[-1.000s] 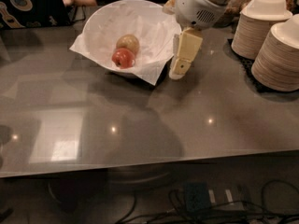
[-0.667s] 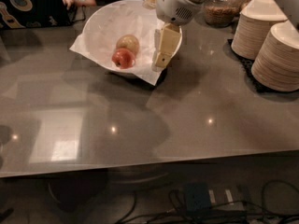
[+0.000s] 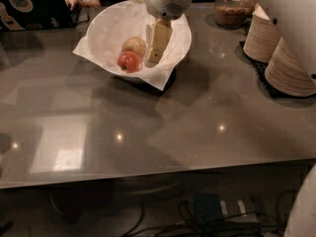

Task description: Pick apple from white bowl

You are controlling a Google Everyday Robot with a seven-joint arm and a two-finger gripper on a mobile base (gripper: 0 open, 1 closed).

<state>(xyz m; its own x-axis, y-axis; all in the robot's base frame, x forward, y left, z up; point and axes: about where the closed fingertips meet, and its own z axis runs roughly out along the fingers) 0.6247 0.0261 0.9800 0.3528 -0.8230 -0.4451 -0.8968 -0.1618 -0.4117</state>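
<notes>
Worktop: a grey, glossy slab spanning the view. Its near edge runs across the lower part, with cables on the floor beneath. The whole near and left expanse lies bare, with open room in front of the bowl.

Robot arm: a white body entering from the upper right and reaching over the far side of the worktop.

White bowl: wide and round, at the far middle of the worktop. It is lined with crumpled paper whose corners overhang the rim at the front and left.

Paper plates: two stacks near the right edge, well apart from the bowl. A glass jar stands behind them.

End effector: cream-coloured, pointing down above the right half of the bowl, just right of the fruit. It is spread wide open.

Apple: red, resting on the paper at the bowl's bottom, ungrasped. It touches a pale round fruit behind it.
</notes>
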